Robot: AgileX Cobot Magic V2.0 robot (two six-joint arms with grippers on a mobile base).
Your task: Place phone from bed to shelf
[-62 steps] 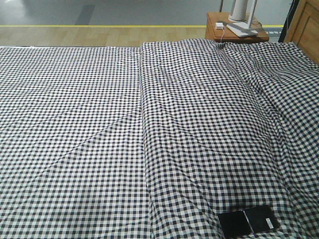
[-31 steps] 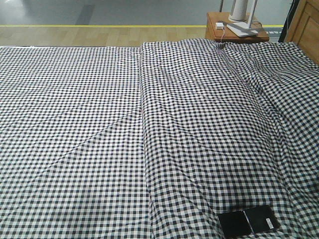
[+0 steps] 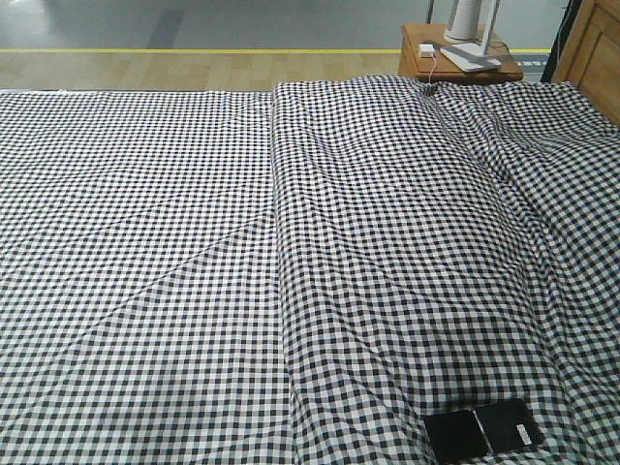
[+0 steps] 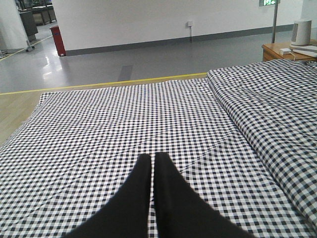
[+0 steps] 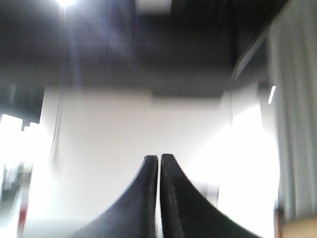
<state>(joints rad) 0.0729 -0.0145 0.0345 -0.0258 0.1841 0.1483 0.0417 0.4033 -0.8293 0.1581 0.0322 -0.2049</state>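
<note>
Phone flat on bed, long axis left-right

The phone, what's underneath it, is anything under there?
The phone lies flat on the bed, with black-and-white checked fabric showing along its visible edges. Nothing sticks out from beneath it. The patch directly under the phone is covered, so it cannot be checked.

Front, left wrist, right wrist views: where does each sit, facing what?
Front: high, looking down across the bed; phone bottom right, side table at far edge; no robot parts.
Left wrist: low over the bed, facing floor and wall; left gripper shut.
Right wrist: tilted up at blurred ceiling; right gripper shut.
Shared: front and left wrist both show bed and side table.
</note>
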